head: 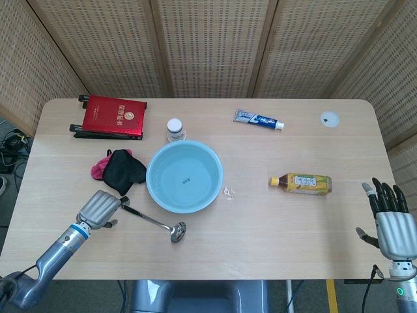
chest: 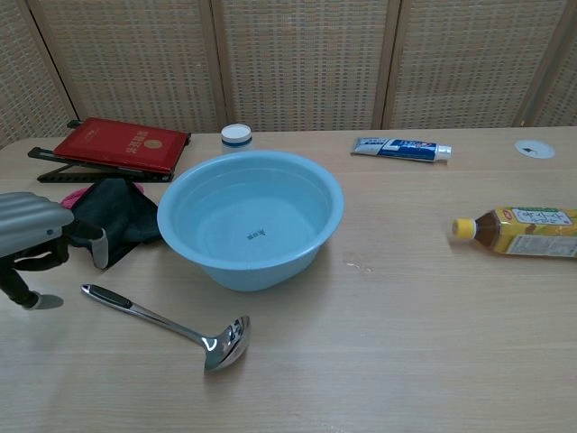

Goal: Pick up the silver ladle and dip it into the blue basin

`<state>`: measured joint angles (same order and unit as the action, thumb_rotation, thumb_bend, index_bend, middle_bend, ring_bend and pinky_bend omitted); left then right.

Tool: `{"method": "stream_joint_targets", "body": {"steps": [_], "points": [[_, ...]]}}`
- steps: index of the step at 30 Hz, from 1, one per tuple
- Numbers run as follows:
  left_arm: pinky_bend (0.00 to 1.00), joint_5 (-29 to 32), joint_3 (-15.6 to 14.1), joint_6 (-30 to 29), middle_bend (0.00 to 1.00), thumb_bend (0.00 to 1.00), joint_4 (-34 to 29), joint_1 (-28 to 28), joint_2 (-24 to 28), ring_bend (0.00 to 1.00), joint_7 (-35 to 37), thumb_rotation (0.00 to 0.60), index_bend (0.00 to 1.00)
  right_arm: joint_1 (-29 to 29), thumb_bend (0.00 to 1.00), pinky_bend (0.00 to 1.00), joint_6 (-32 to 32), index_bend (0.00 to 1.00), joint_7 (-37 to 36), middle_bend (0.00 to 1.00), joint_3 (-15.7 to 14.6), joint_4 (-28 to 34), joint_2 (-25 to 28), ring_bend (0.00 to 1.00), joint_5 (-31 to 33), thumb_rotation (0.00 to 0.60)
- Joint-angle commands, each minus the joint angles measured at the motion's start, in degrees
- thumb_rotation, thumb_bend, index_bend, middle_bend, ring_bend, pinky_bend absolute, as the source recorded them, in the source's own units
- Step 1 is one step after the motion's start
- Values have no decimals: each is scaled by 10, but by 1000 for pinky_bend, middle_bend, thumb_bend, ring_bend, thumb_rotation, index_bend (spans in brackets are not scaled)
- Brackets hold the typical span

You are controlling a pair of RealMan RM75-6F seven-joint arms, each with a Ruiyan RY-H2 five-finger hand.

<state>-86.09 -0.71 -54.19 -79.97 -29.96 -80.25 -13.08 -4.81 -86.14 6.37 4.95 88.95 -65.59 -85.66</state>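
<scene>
The silver ladle (head: 151, 220) lies flat on the table in front of the blue basin (head: 208, 176), its black-tipped handle pointing left and its bowl to the right. My left hand (head: 100, 208) hovers at the handle's left end with fingers bent downward and thumb apart, holding nothing. In the chest view the left hand (chest: 36, 239) hangs just above and left of the ladle (chest: 153, 316), and the basin (chest: 243, 275) stands behind it. My right hand (head: 391, 225) is held open, fingers spread, off the table's front right corner.
A black cloth (head: 124, 171) over a pink one lies just behind my left hand. Further back are a red book on a stand (head: 113, 117), a white jar (head: 174, 129) and a toothpaste tube (head: 258, 120). A yellow drink bottle (head: 301, 183) lies right of the basin.
</scene>
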Motion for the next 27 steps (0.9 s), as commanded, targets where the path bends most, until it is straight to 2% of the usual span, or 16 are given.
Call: {"method": "stream_joint_targets", "body": {"steps": [1,5,27], "points": [[1000,7,3,21,922,293,18,-14,-21,921,-1,600,423,-1,0,0,3,0,-3,0,0,-1,1,0,2,600],[1000,13,3,32,923,328,39,-23,-43,921,-10,600,445,-2,0,0,6,0,-5,0,0,-2,0,0,3,600],[1000,45,3,54,922,369,86,-44,-110,921,-56,600,453,-3,0,0,12,0,-18,0,2,-4,4,0,12,600]]}}
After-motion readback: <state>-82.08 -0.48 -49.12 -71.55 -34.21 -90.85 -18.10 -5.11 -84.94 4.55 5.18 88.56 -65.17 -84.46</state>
